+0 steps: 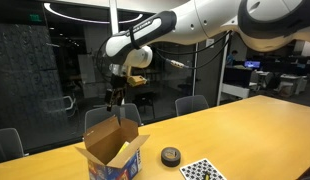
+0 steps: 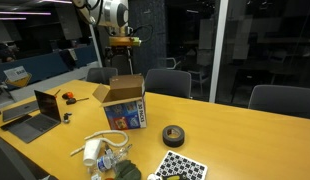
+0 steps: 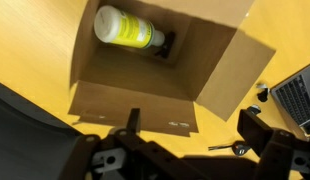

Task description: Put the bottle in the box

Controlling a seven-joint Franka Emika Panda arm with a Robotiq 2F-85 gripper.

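Bottle (image 3: 130, 28) first: it leans inside the cardboard box (image 3: 125, 100), one end up near the rim, toward the far left corner in the wrist view, with its yellow label facing up. The fingers (image 3: 255, 135) hang over the box's near flap, spread wide and holding nothing (we see only cardboard and desk in the gap between them).

In an exterior view the arm (image 1: 165, 30) reaches in from the right, and the fingers (image 1: 116, 97) sit above the box (image 1: 113, 145), clear of its raised flaps. We find the box (image 2: 125, 100), its front printed blue, standing on the wooden desk (image 2: 245, 130) in both exterior views. A dark tape roll (image 2: 174, 135) rests to the right of the box and nearer to us, apart from it. A checkerboard sheet (image 2: 180, 165) lies nearer still, at the desk's edge. An open laptop (image 2: 30, 110) stands to the left of the box, and a tangle of pale items (image 2: 105, 155) lies near it on the near left.
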